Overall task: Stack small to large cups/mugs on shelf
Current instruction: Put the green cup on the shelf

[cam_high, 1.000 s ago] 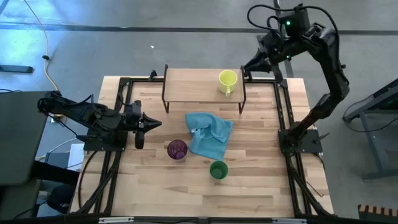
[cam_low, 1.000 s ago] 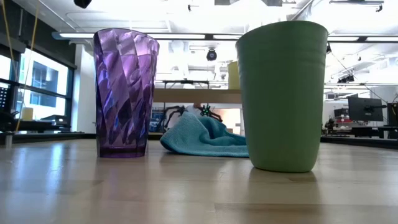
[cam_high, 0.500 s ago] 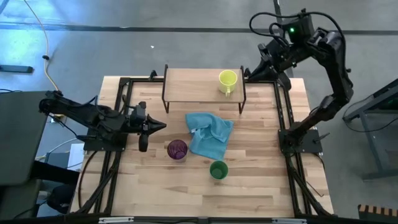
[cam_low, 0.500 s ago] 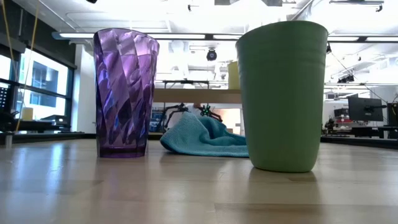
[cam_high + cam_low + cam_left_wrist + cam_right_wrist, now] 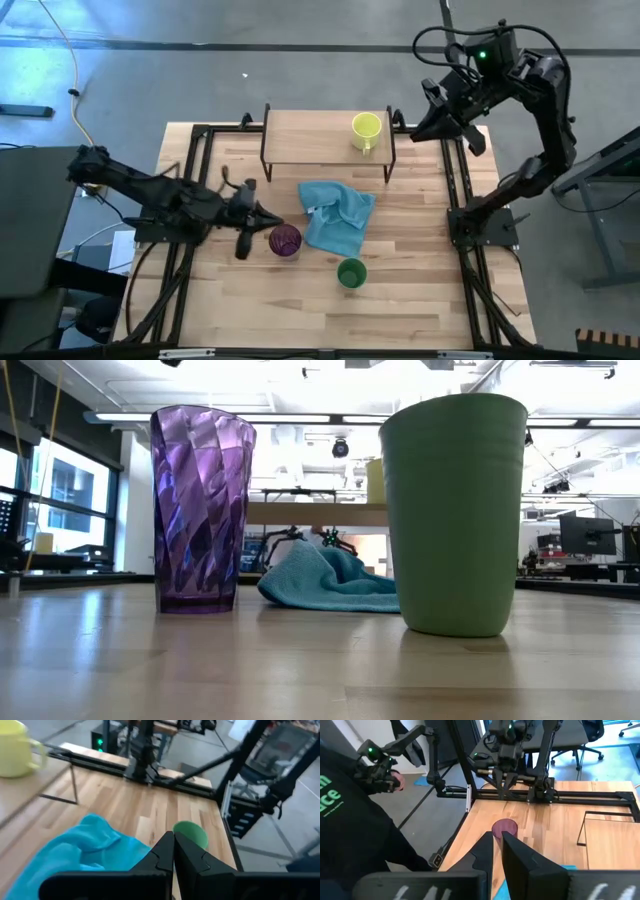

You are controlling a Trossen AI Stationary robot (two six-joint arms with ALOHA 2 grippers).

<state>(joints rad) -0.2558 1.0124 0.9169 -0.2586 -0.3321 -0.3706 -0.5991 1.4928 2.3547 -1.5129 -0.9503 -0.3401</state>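
The yellow-green mug stands on the right part of the shelf's wood top; it also shows in the left wrist view. The purple tumbler and the green cup stand upright on the table, as the low view shows for the tumbler and the cup. My left gripper is shut and empty, just left of the tumbler. My right gripper hangs above the table's far right corner, right of the shelf, its fingers a little apart and empty.
A light blue cloth lies crumpled between the shelf and the two cups. Black frame rails run along the table's left and right sides. A person in dark clothing stands beyond the table's near side.
My left gripper has moved toward the table's right and near edges, up to the purple tumbler. My right gripper has drawn away from the shelf, toward the table's right edge. The cups and the mug have stayed in place.
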